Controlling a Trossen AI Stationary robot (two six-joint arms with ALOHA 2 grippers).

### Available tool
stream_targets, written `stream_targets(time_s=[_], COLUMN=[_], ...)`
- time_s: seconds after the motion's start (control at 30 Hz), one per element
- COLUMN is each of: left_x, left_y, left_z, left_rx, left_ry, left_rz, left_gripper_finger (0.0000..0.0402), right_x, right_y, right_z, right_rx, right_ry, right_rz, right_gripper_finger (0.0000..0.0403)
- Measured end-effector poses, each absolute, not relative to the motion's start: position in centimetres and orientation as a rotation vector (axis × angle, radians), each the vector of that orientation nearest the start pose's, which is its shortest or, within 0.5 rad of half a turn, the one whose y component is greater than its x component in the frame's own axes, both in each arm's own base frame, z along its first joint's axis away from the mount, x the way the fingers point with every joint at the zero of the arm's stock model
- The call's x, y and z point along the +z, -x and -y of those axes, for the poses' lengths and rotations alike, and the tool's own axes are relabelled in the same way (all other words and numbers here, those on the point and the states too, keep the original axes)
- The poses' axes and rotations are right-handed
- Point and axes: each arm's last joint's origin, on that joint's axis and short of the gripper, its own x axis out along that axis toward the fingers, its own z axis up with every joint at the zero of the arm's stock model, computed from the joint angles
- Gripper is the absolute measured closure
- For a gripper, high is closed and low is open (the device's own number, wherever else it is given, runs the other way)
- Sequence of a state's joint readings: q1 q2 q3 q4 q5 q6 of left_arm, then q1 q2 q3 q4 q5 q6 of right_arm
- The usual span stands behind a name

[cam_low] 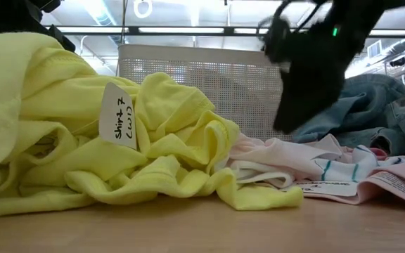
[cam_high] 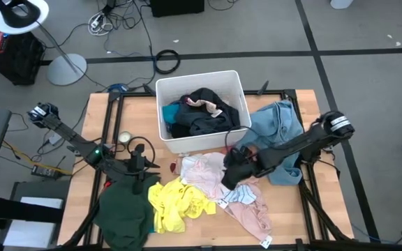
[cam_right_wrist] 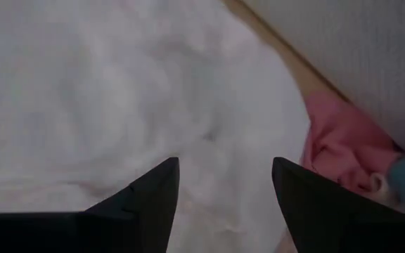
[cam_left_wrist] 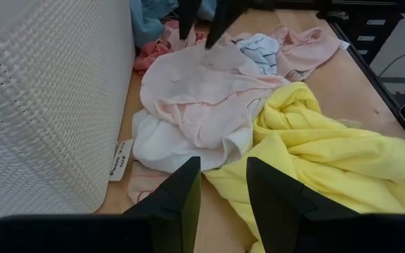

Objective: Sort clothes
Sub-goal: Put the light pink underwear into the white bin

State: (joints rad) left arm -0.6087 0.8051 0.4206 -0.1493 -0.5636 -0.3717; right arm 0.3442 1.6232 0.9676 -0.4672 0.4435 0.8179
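The right gripper point(cam_high: 230, 172) hangs directly over the pale pink garment point(cam_high: 204, 169) in the middle of the bench point(cam_high: 302, 216), its fingers point(cam_right_wrist: 150, 204) spread wide with only fabric below them, which reads as lining up for a pinch on the top fold and not a grasp already made. The left gripper point(cam_high: 139, 180) hangs high at the bench's left side, beside the yellow shirt point(cam_high: 176, 206) and above the dark green garment point(cam_high: 125, 213); its fingers point(cam_left_wrist: 178, 197) are parted a little and hold nothing, pointing toward the pink pile, seemingly waiting. The white bin point(cam_high: 236, 84) behind the pile already holds dark clothes point(cam_high: 204, 115), so it likely serves as one sorting destination. The light blue denim piece point(cam_high: 278, 129) lies against the bin's right side, under the right arm, still unsorted.
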Motion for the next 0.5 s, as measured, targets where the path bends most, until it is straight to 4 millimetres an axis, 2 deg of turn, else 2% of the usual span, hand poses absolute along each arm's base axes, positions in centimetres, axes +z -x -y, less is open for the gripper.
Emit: stream_targets(time_s=[0.2, 0.27, 0.37, 0.43, 0.5], left_x=[21.1, 21.0, 21.0, 21.0, 21.0], left_y=[-14.5, -14.5, -14.5, -14.5, -14.5], left_z=[8.2, 8.2, 8.2, 8.2, 8.2], left_rx=[0.039, 0.039, 0.039, 0.039, 0.038], left_ry=[0.070, 0.069, 0.069, 0.069, 0.069], left_rz=[-0.444, -0.445, -0.445, -0.445, -0.446], left_gripper_finger=[0.0280, 0.0280, 0.0280, 0.0280, 0.0280], right_x=[13.7, 13.0, 12.5, 13.1, 14.1], right_y=[-30.3, -30.6, -30.7, -30.5, -30.0], right_z=[-8.1, -7.9, -7.9, -7.9, -8.0], right_rx=[-0.593, -0.613, -0.611, -0.598, -0.559], right_ry=[-0.295, -0.322, -0.334, -0.338, -0.350], right_rz=[-1.034, -1.051, -1.067, -1.064, -1.078], right_gripper_finger=[0.0178, 0.0193, 0.0267, 0.0345, 0.0384])
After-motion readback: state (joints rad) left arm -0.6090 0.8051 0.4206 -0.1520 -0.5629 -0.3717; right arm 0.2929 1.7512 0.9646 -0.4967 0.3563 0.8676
